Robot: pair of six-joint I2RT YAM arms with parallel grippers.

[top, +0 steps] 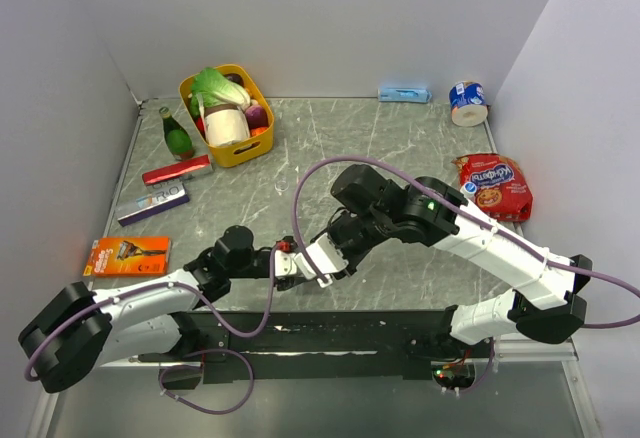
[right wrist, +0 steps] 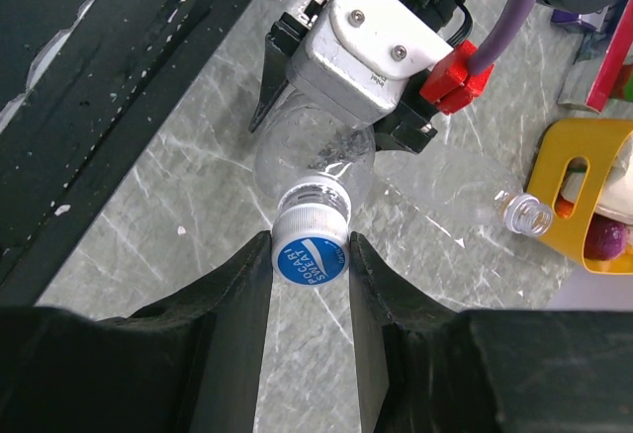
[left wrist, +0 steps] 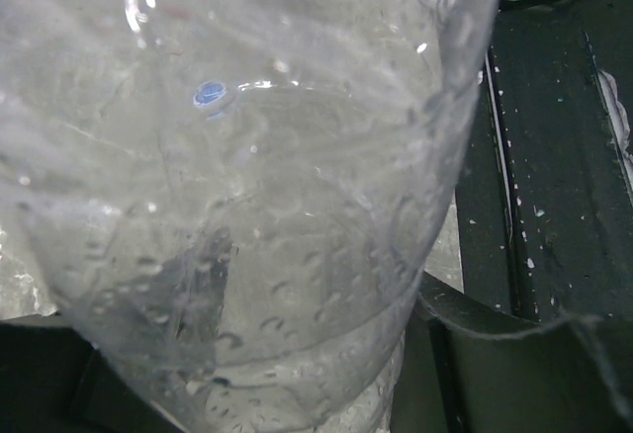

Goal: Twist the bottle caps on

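Two arms meet near the front edge of the table point(top: 400, 133), a little left of its middle. The left claw point(right wrist: 336, 127) is closed tight round the body of a clear bottle point(left wrist: 247, 255), which fills the left wrist view, and the bottle's neck points at the right claw point(right wrist: 311, 255). That claw stands partly closed, one finger pressed on each side of a blue-topped cap point(right wrist: 311, 261) with white lettering. The cap sits on the neck of the held bottle; how far it is screwed down I cannot tell. A second bottle point(right wrist: 465, 181), also clear, lies on its side on the table just beside the held one, its neck open and capless, pointing toward a yellow basket point(top: 240, 153) at the back left. A green bottle point(top: 177, 136) stands next to the basket. A paper towel roll point(top: 467, 102) sits at the back right, with a red snack bag point(top: 495, 186) nearer along the right side.
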